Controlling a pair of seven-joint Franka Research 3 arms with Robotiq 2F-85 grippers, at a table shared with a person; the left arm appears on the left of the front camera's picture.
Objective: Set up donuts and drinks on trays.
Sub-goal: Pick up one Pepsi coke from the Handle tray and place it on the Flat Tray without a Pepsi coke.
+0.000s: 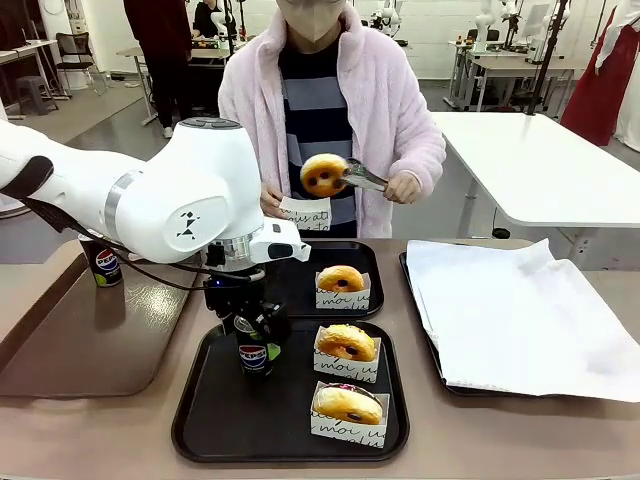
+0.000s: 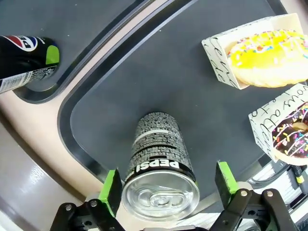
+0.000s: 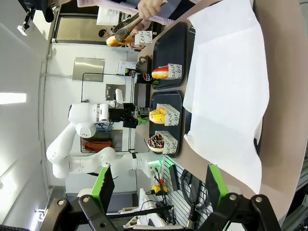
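A black Pepsi can [image 1: 253,357] stands upright on the near black tray [image 1: 215,420]. My left gripper [image 1: 256,335] straddles the can [image 2: 159,159], open, with a gap at the green pads [image 2: 225,177]. On that tray two donuts sit in white paper sleeves, a yellow one [image 2: 269,55] and a chocolate one [image 2: 293,137]. The far black tray [image 1: 295,285] holds one sleeved donut [image 1: 341,282]. The person holds a golden donut [image 1: 323,174] in tongs above it, with an empty sleeve [image 1: 305,213] in the other hand. Off the table's right end, my right gripper [image 3: 160,183] is open and holds nothing.
A second Pepsi can [image 1: 103,265] stands on the glossy brown tray [image 1: 90,350] at the left. A tray lined with white paper [image 1: 520,310] takes up the right side. The left arm's white body [image 1: 190,190] hangs over the table's left half.
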